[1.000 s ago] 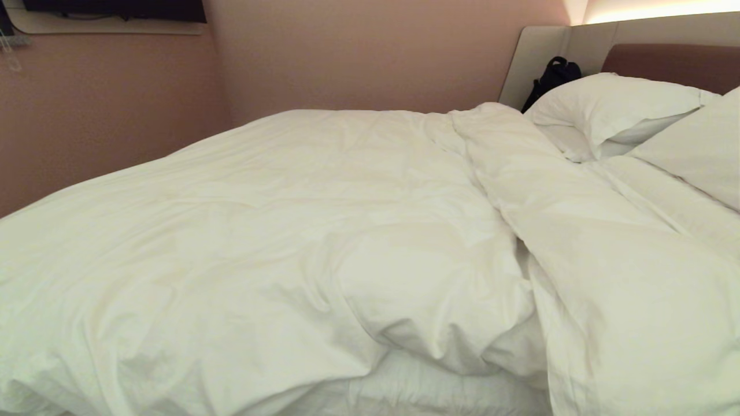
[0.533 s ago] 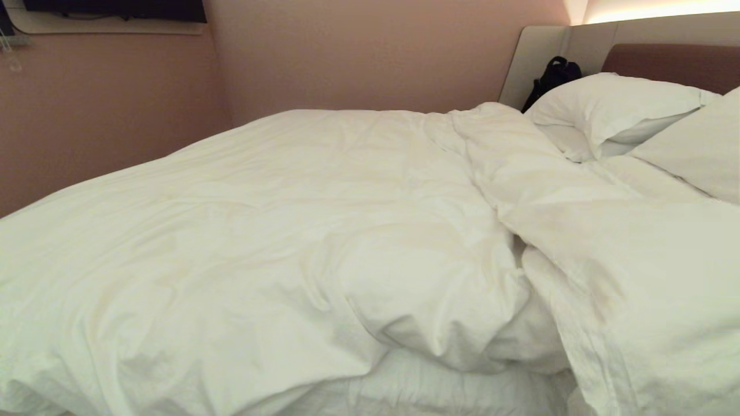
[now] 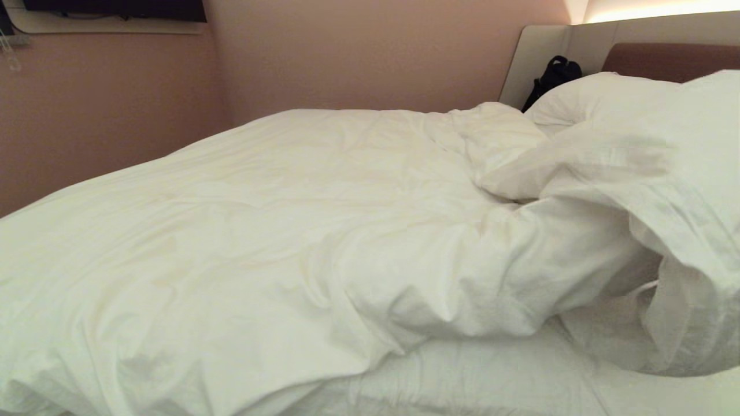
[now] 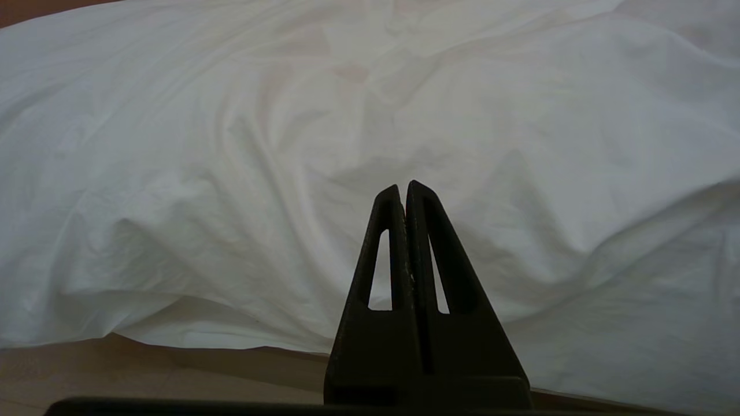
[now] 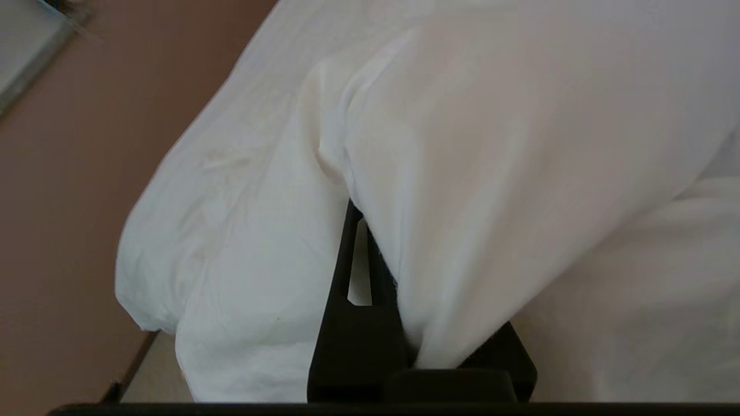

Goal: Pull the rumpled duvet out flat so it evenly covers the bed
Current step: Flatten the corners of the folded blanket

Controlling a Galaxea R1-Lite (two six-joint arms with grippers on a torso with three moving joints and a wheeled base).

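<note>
The white puffy duvet lies rumpled over the bed, whose sheeted mattress shows bare at the front right. The duvet's right part is lifted in a big hanging fold. Neither arm shows in the head view. In the right wrist view my right gripper is shut on a bunch of the duvet, which drapes over one finger. My left gripper is shut and holds nothing. It points at the duvet's hanging side without touching it.
White pillows lie at the brown headboard, with a black bag in the corner behind them. Pink walls close the far side and the left. Floor shows below the duvet's edge.
The right part of the duvet has risen and swung toward the headboard, now hiding the near pillow. More bare sheet shows at the front right. The rest of the duvet barely moved.
</note>
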